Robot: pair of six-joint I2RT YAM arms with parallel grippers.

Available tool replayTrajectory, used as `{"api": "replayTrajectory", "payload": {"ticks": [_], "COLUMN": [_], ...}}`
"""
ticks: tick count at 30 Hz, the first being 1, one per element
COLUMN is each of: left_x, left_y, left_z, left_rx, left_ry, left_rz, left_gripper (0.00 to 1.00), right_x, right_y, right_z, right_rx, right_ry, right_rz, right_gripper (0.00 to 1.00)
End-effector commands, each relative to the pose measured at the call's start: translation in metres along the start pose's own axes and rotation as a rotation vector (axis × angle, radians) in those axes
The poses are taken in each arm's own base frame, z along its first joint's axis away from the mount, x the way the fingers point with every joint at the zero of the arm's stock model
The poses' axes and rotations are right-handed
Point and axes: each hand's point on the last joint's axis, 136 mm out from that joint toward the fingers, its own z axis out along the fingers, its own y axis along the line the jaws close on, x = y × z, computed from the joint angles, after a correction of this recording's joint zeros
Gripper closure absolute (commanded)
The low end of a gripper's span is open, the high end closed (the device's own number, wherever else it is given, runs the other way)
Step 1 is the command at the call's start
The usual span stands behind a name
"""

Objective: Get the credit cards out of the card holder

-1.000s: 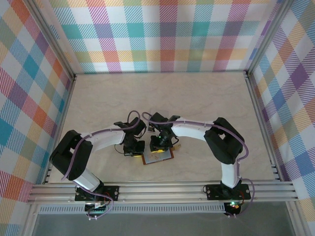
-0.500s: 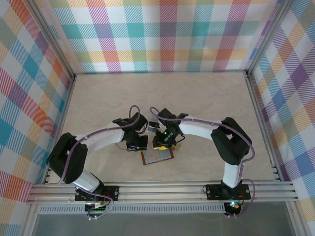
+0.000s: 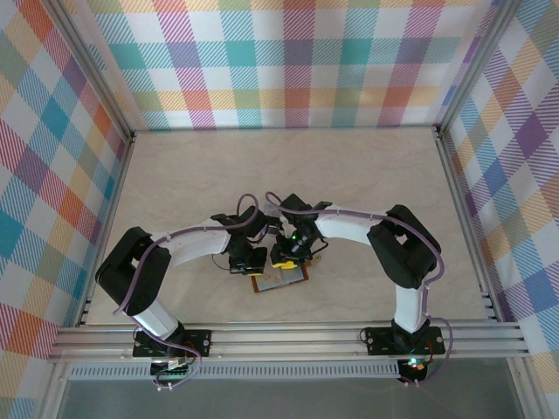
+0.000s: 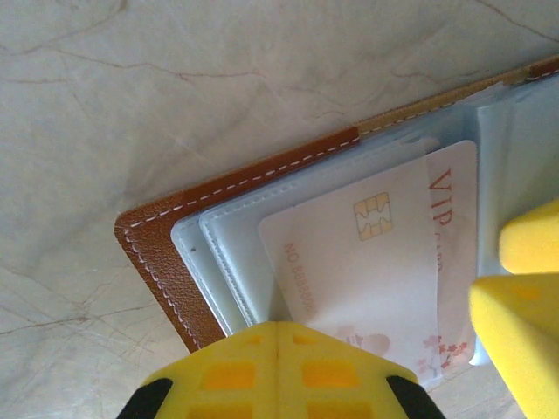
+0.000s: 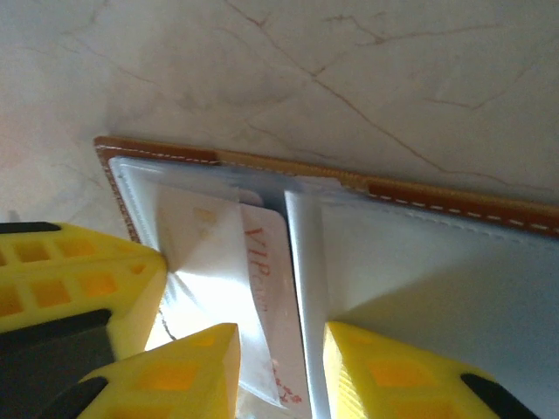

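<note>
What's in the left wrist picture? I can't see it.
A white card with a gold chip and red VIP lettering lies partly tucked in an open brown leather card holder on a marbled table, the shut yellow left gripper below it.

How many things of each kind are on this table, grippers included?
brown leather folding card holder: 1
white chip card printed VIP: 1 in view
yellow-fingered grippers: 2, the left gripper and the right gripper
Total: 4
</note>
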Motion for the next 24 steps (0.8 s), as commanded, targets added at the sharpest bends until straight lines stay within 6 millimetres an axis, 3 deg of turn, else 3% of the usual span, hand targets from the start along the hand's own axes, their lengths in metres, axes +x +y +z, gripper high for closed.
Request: {"api": "replayTrajectory", "payload": {"ticks": [1,11,24], "left_x": [0.017,0.02,0.02], "left_y": [0.031,0.034,0.035], "left_z": [0.016,0.021,0.02], "left_rx": [-0.136,-0.145,-0.148], "left_ry": [0.054,0.072,0.073], "left_rz": [0.001,0.001,0.006], "left_gripper": [1.0,1.0,1.0], "right_x": [0.0,0.006,0.011], "right_y": [0.003,0.024,0.047], "right_z": [0.006,0.007,-0.018], "right_rx": [-0.04,-0.207,-0.348], "right_ry": [0.028,0.052,0.004], "right_rz": [-0.012,-0.011,-0.026], "right_gripper": [0.68,0.71,0.78]}}
